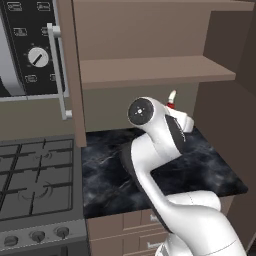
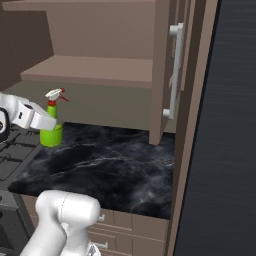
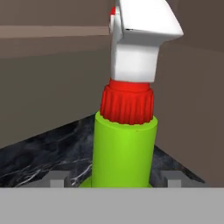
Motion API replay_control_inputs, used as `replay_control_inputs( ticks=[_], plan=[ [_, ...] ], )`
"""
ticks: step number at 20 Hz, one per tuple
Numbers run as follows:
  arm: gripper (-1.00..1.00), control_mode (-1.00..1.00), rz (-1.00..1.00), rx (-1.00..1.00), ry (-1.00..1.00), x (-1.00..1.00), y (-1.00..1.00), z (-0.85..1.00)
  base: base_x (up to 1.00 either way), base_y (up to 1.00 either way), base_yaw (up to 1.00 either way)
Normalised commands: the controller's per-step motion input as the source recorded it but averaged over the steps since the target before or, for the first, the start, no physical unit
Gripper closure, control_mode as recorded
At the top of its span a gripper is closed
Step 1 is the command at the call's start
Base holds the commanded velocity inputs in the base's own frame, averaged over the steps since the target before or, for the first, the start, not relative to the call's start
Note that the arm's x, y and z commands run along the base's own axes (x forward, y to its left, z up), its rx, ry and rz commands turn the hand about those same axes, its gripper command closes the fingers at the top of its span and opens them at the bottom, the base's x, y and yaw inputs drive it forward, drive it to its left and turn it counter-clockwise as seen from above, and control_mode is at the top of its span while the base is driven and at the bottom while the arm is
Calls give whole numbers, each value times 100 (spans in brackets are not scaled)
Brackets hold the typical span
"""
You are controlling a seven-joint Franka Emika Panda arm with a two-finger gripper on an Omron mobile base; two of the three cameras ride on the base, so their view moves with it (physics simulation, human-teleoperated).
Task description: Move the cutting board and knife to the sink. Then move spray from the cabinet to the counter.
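Observation:
The spray [image 2: 51,136] is a bright green bottle with a red neck and a white trigger top. It is held upright in the air above the black marble counter [image 2: 115,160], below the open brown cabinet's shelf [image 2: 90,70]. My gripper [image 2: 49,124] reaches in from the left and is shut on the bottle's green body. In the hand view the spray [image 3: 124,153] rises just ahead, with the gripper [image 3: 114,178] fingertips [image 3: 57,178] on either side of its lower part. In the left base view my arm hides the bottle except its white and red top [image 1: 172,96].
The cabinet door [image 2: 165,75] with its silver handle hangs open to the right of the counter. A gas stove [image 1: 35,175] adjoins the counter [image 1: 210,170] on the left, with a microwave [image 1: 30,45] above it. A dark wall panel [image 2: 225,125] bounds the right side.

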Motion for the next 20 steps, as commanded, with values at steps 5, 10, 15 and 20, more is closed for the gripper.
replay_control_inputs(
  ticks=[5,10,15,20],
  plan=[
    [100,-100,-9,0,0,39,-4,-59,0,0,0],
    [100,-100,-10,0,0,64,-7,-44,0,0,0],
    [100,-100,-10,0,0,68,0,-46,0,0,0],
    [100,-100,-10,-1,2,64,0,-36,0,0,0]
  ],
)
